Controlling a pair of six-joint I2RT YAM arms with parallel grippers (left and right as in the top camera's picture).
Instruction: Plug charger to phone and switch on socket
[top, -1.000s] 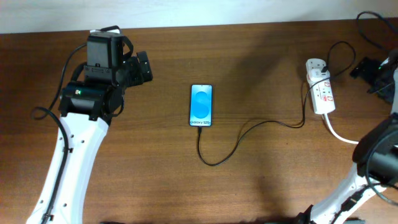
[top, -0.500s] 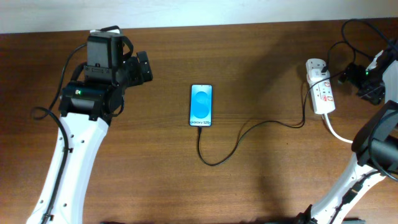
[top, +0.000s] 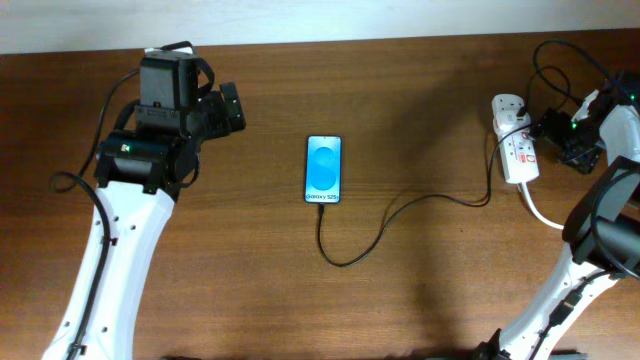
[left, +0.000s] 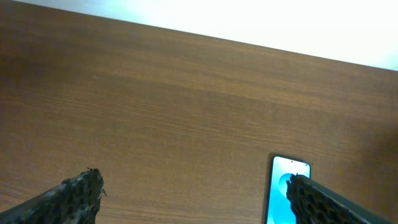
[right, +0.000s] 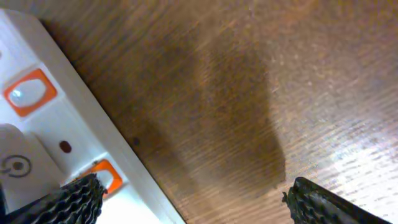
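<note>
The phone lies mid-table with its blue screen up; it also shows in the left wrist view. The charger cable runs from the phone's near end in a curve to the white socket strip at the right; its tip sits at the phone's port. My right gripper is open, low beside the strip; in the right wrist view one finger hangs over an orange-red switch. My left gripper is open and empty, far left of the phone.
A thick white cord leaves the strip toward the front right. A white plug adapter sits at the strip's far end. Black robot wires loop above the right arm. The wall edge runs along the table's back.
My right gripper has moved left, from the table's right edge to just beside the socket strip. The left arm, phone and cable have not moved.
</note>
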